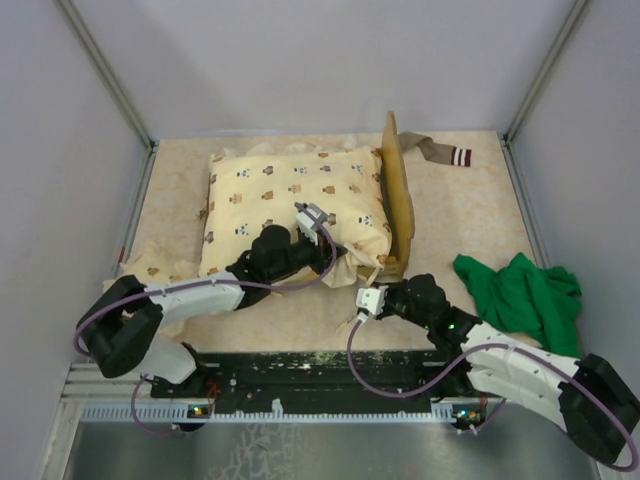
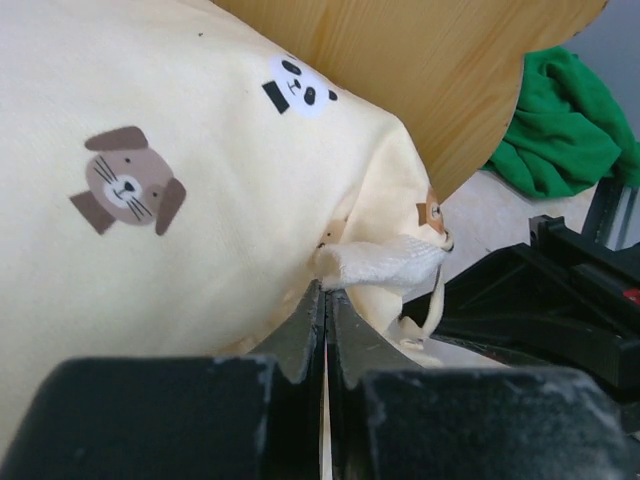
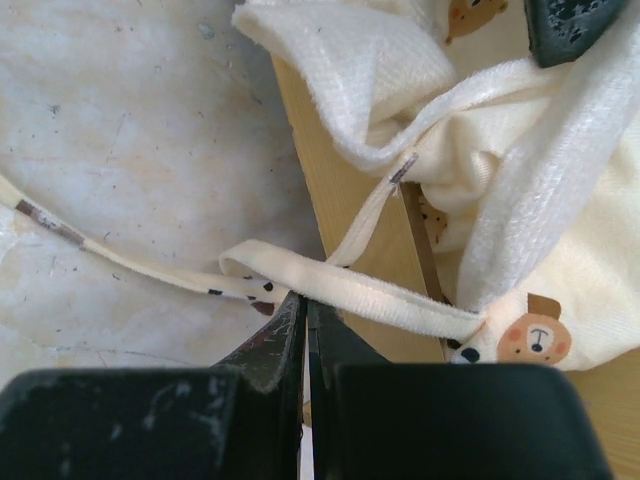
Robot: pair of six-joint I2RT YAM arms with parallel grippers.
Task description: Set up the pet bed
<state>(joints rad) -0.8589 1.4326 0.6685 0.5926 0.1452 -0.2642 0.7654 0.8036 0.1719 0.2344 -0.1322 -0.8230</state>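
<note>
Beige marbled table (image 1: 470, 205) carries the pet bed (image 1: 397, 190) centre-stage; green cloth (image 1: 520, 295) crumpled on the right, striped strap (image 1: 445, 152) at back.

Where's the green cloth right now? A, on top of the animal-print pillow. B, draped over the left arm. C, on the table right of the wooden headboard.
C: the green cloth lies bunched on the table, right of the headboard and clear of the pillow.
</note>
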